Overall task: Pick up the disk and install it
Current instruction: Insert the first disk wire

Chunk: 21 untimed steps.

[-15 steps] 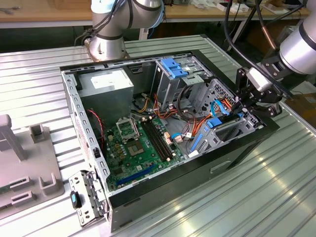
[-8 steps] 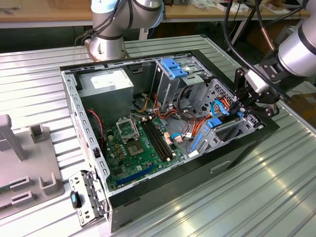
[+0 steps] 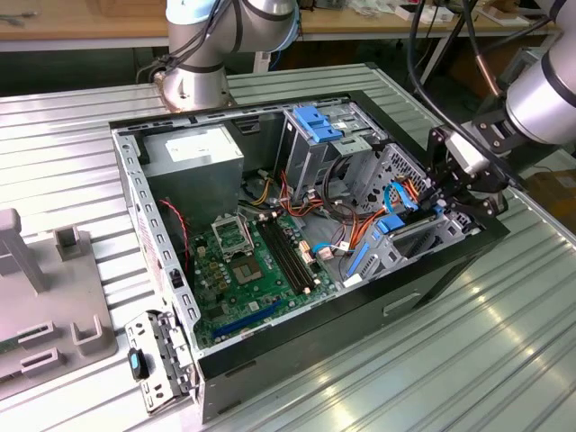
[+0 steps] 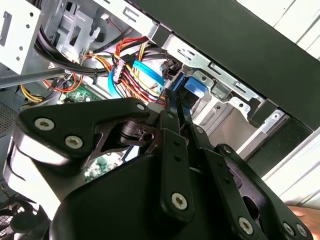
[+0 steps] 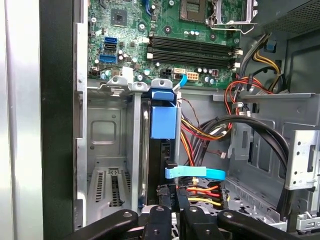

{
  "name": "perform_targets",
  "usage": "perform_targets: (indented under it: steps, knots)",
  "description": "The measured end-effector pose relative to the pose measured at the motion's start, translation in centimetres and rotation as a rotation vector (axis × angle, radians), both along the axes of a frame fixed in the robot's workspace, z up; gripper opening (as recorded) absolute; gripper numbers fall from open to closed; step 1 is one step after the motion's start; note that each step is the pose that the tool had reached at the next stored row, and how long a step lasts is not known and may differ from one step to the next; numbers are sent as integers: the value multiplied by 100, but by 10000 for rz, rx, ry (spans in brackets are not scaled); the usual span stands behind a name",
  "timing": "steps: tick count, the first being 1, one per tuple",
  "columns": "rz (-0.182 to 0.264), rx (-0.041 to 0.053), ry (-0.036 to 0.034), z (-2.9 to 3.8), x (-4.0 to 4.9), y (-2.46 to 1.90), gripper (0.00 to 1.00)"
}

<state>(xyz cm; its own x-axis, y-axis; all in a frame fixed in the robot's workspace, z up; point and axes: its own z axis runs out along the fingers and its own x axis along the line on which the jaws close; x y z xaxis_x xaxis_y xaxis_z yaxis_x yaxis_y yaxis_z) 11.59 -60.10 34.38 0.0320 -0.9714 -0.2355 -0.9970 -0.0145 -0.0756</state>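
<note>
The disk (image 5: 163, 122), a flat grey metal drive with blue plastic rails, stands edge-on in the open black computer case's (image 3: 360, 310) bay slot, pinched by the black gripper's (image 5: 169, 206) narrowed fingers to seat it.

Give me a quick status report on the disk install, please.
Gripper low inside the case, fingers closed around the disk. Disk standing on edge in its bay. Cables crowd alongside.

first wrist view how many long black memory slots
4 long black memory slots, lying side by side on the green circuit board, beside the silver processor socket; none seem hidden.
</note>
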Motion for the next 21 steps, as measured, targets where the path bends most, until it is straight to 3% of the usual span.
perform_targets:
  steps: [8, 13, 21]
  knots:
    - [0, 8, 0, -1, -13, -8, 16]
    - [0, 9, 0, -37, -23, -32, 16]
    - [0, 10, -1, -58, -39, -33, 16]
